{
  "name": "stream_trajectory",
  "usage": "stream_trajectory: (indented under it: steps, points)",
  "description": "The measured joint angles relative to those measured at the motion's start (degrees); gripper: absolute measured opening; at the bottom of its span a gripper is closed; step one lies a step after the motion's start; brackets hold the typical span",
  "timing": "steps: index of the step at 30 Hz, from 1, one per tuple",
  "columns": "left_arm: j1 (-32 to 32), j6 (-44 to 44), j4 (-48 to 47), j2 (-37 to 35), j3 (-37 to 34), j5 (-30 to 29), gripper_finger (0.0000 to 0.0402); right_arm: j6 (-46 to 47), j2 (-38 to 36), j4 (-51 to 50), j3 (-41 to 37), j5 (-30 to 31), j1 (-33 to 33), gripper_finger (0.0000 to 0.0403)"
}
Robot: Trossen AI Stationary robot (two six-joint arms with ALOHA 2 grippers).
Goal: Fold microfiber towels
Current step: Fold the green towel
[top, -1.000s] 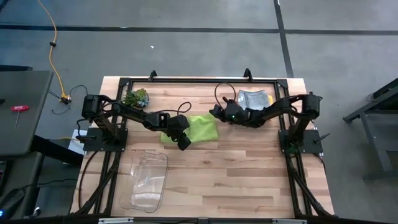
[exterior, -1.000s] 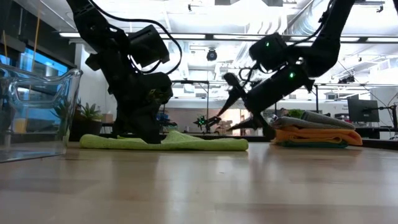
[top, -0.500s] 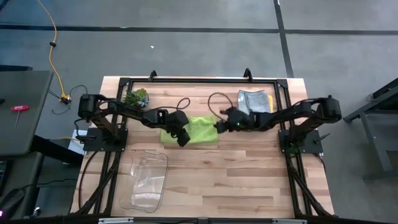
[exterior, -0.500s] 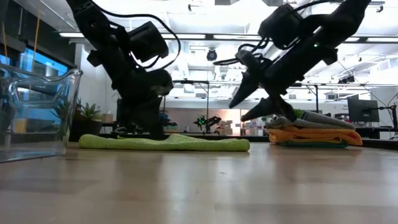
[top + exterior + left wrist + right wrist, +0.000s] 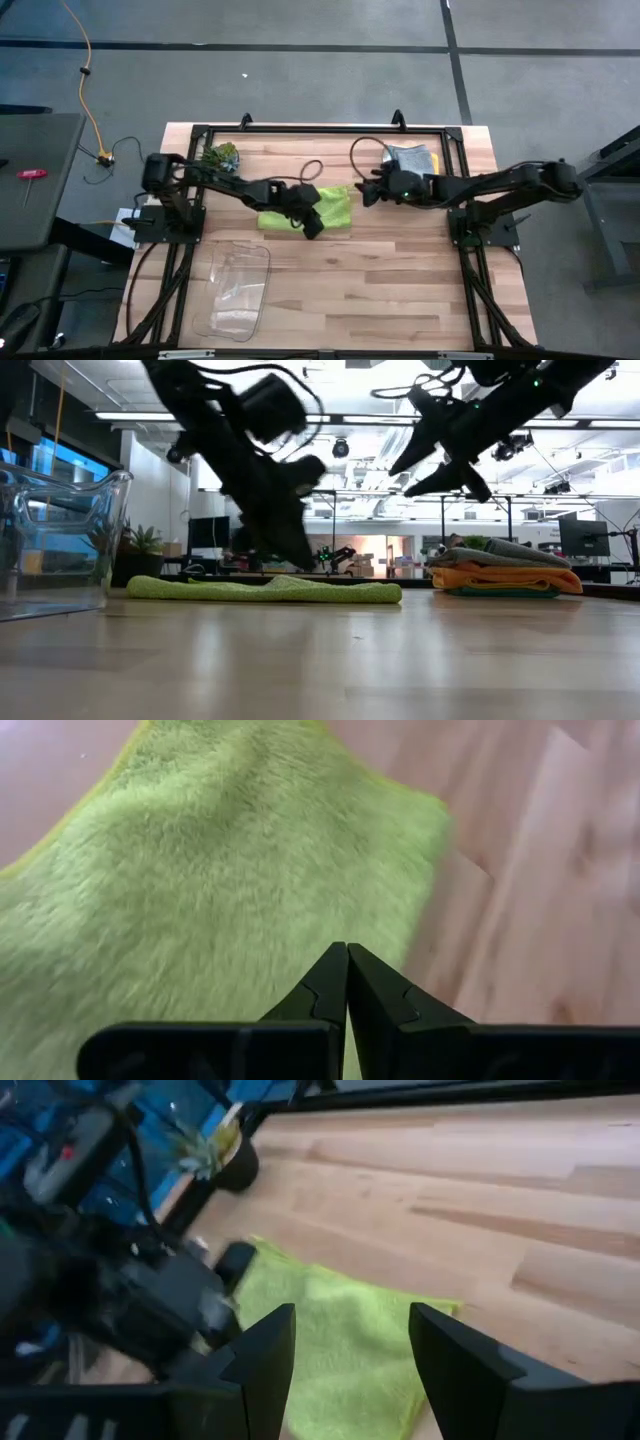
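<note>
The lime green towel (image 5: 322, 209) was found lying flat at mid-table. The left gripper (image 5: 312, 226) was positioned over its near edge, fingers pressed together on nothing. The right gripper (image 5: 366, 190) was raised just beside the towel, fingers partly open. Remaining towels (image 5: 409, 160) were stacked at the far right.
</note>
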Motion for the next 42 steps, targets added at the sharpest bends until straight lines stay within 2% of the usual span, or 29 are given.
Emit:
stream_trajectory:
  steps: [5, 11, 15, 20, 24, 28, 38, 42]
  points:
    - [-0.1, -2.0, -0.3, 6.1, 5.0, -2.1, 0.0000, 7.2, -2.7, -10.5, 0.0, -1.2, -0.8, 0.0188]
    - [-0.1, -2.1, -0.8, 9.0, 5.8, -4.0, 0.0000, 16.2, -0.1, -17.3, -0.2, -5.2, -0.2, 0.0188]
    - [-0.9, 0.1, -3.6, 8.9, 6.0, -2.2, 0.0000, 20.8, 4.8, -14.3, -0.1, -9.5, 1.0, 0.0188]
    - [-3.1, 1.4, -5.1, 8.9, 6.0, -0.1, 0.0000, 26.5, 14.6, -4.0, -0.1, -15.6, 1.9, 0.0188]
    - [-5.0, 1.5, -5.4, 9.0, 5.9, -0.4, 0.0000, 30.2, 21.8, 7.4, -0.1, -17.6, 2.5, 0.0188]
    - [-5.8, 0.6, -4.9, 9.1, 5.8, -0.8, 0.0000, 33.9, 26.4, 12.0, -0.1, -19.9, 3.5, 0.0188]
    - [-5.8, 0.4, -4.3, 9.1, 5.7, -0.4, 0.0000, 42.2, 27.7, 15.0, 0.1, -16.0, 7.4, 0.0188]
    - [-5.8, 0.3, -3.9, 9.2, 5.7, -0.2, 0.0000, 44.4, 28.1, 13.8, 0.8, -7.7, 6.8, 0.0188]
